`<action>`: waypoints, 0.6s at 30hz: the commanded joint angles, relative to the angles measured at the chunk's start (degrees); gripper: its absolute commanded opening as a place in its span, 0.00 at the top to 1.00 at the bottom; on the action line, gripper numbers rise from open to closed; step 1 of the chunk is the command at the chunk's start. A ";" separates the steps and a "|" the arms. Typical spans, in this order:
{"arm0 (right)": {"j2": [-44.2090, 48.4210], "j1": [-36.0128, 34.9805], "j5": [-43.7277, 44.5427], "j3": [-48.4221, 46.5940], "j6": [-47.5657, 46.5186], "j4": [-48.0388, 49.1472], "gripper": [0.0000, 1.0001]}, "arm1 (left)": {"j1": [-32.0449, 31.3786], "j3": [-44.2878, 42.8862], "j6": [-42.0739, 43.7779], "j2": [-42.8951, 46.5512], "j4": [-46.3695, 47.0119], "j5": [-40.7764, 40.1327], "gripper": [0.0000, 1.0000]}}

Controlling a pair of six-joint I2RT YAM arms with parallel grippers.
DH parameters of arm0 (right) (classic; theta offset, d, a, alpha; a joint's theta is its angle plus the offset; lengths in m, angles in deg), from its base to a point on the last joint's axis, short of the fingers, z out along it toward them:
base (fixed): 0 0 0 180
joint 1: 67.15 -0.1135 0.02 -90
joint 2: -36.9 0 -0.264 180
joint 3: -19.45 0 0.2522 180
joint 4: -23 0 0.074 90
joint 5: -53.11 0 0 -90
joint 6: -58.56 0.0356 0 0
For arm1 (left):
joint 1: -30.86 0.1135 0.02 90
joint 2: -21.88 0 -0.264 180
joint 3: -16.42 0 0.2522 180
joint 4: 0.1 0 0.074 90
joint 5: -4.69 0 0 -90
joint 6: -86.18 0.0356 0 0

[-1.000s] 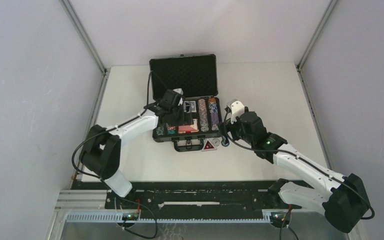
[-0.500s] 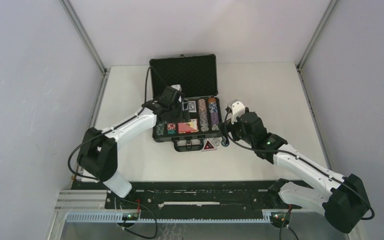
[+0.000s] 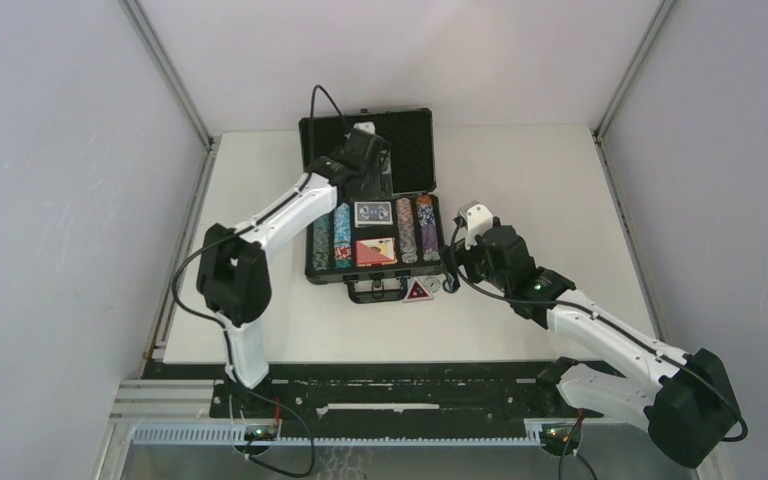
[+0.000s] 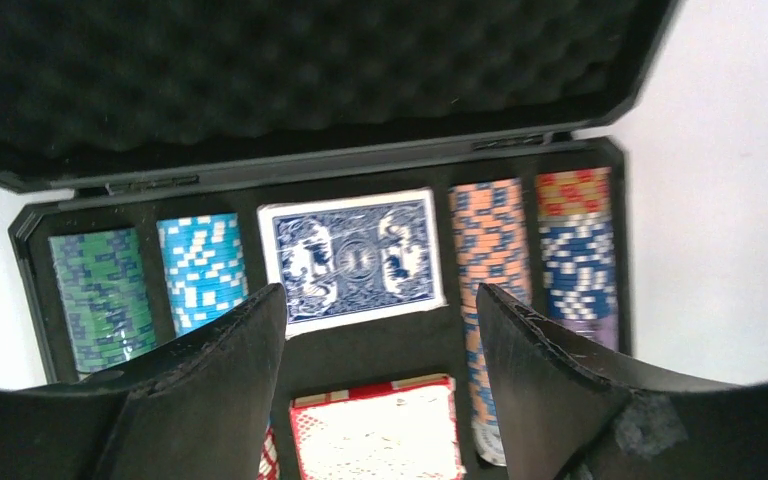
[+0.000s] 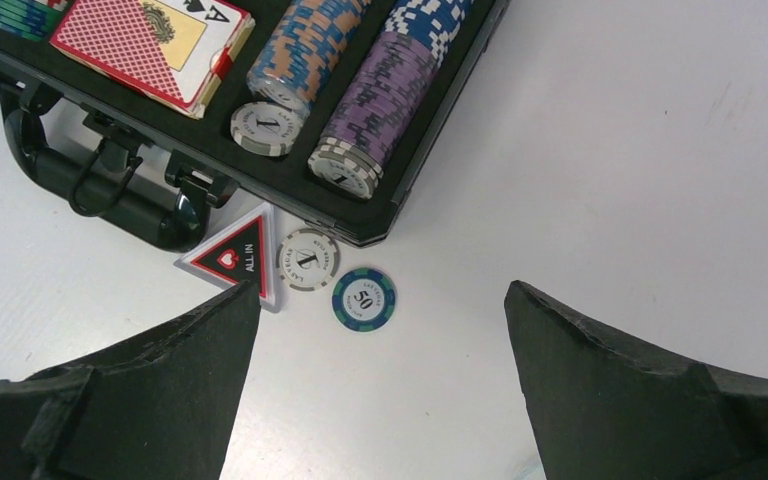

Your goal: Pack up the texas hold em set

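The black briefcase (image 3: 425, 262) lies open on the table, its foam lid (image 3: 408, 150) standing up at the back. Inside are rows of poker chips (image 4: 201, 272), a blue card deck (image 4: 352, 255) and a red card deck (image 5: 150, 40). My left gripper (image 4: 380, 292) hovers open and empty over the back of the case, near the lid. Outside the case, by its handle (image 5: 110, 185), lie a triangular ALL IN button (image 5: 235, 255), a white chip (image 5: 308, 259) and a blue-green 50 chip (image 5: 364, 299). My right gripper (image 5: 382, 290) hangs open just above these.
White walls with metal corner posts (image 3: 165, 70) close in the table on three sides. A black rail (image 3: 390, 385) with both arm bases runs along the near edge. Bare tabletop (image 3: 540, 180) lies right of the case.
My left arm has swung from over the middle of the case back toward the lid, uncovering the left chip rows, and its jaws have narrowed a little. The right arm has not moved.
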 commanded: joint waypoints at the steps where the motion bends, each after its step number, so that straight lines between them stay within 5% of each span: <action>1: 1.76 1.06 0.05 0.74 1.35 2.55 0.00 | 0.98 -2.14 0.67 -1.90 -3.51 -2.95 0.26; 18: 0.77 1.60 -1.37 0.69 1.94 3.06 0.00 | 0.96 -1.21 -0.22 -10.92 0.02 5.70 0.27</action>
